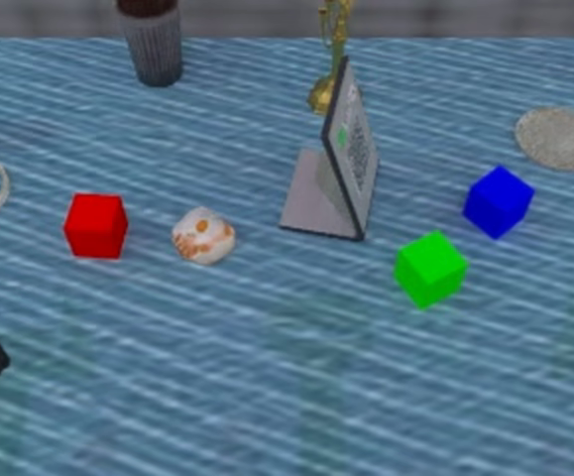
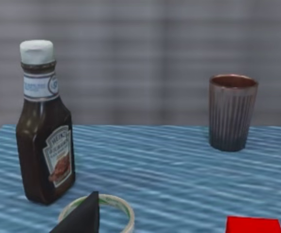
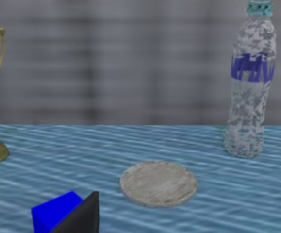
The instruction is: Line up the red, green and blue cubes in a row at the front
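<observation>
The three cubes are sitting scattered on the bench [image 1: 267, 397], taking the open laptop [image 1: 338, 169] as landmark: the red cube [image 1: 95, 225] is lying well to its left, beyond the blotched lump [image 1: 203, 236]; the green cube [image 1: 430, 268] is resting near its front right; the blue cube [image 1: 499, 201] is sitting farther right. No cube is being grasped. Whether either tool is released or clenched cannot be told. Approaching each cube squarely from above is advisable, steering clear of the lump.
</observation>
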Robot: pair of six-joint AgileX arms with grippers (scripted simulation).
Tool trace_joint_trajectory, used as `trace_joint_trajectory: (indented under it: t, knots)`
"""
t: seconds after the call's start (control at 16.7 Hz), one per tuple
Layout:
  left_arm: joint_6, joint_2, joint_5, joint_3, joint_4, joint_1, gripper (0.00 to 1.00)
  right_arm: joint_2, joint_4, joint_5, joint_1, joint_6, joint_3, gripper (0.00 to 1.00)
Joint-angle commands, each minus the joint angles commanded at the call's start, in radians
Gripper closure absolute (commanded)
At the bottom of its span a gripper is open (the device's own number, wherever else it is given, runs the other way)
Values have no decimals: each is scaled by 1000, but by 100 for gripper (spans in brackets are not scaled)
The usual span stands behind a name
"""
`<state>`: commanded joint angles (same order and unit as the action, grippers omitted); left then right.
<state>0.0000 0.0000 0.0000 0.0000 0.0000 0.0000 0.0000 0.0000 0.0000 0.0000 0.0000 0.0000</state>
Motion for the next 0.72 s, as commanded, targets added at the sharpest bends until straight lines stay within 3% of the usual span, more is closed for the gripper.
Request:
trace_joint_trajectory:
  t: [0.36,0.72]
  knots:
    - [-6,104,-3,102,-59,-7,0,0,0,0,0,0,0,0]
    - [-22,562,-2,494,-326,-43,0,0,0,0,0,0,0,0]
